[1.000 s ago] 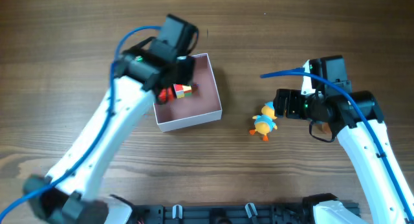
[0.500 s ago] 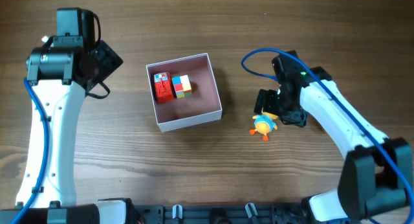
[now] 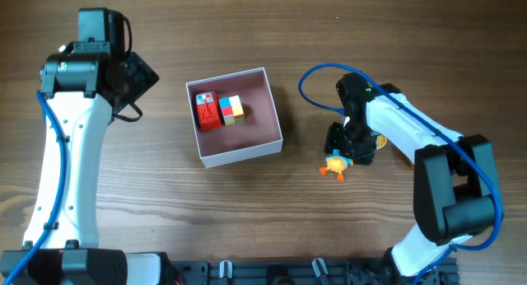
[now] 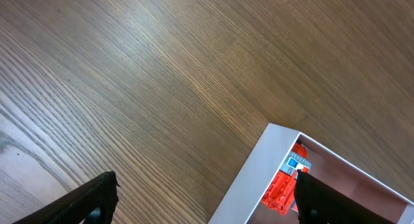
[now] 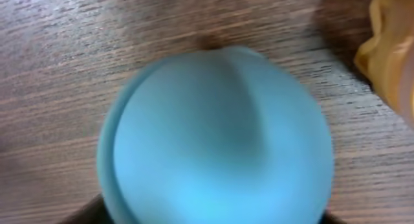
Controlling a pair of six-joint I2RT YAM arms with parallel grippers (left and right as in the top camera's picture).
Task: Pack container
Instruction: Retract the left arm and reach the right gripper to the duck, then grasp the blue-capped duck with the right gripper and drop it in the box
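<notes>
The container [image 3: 272, 120], a shallow white box with a pink inside, sits mid-table and holds a red toy [image 3: 207, 110] and a multicoloured cube [image 3: 233, 109]. My left gripper [image 3: 145, 77] hovers open and empty to its left; in the left wrist view its fingers [image 4: 97, 197] frame the container's corner [image 4: 275, 156] and the red toy [image 4: 283, 188]. My right gripper [image 3: 350, 145] is down over a blue and orange duck toy [image 3: 336, 165]. The duck's blue body [image 5: 217, 140] fills the right wrist view, hiding the fingers almost fully.
Bare wooden table [image 3: 272, 38] lies around the container. A blue cable [image 3: 309, 83] loops from the right arm above the duck. Black fixtures [image 3: 272, 273] line the front edge.
The left gripper left the container, swung away to the left and opened; the red toy and cube stay inside. The right gripper moved left and down onto the duck.
</notes>
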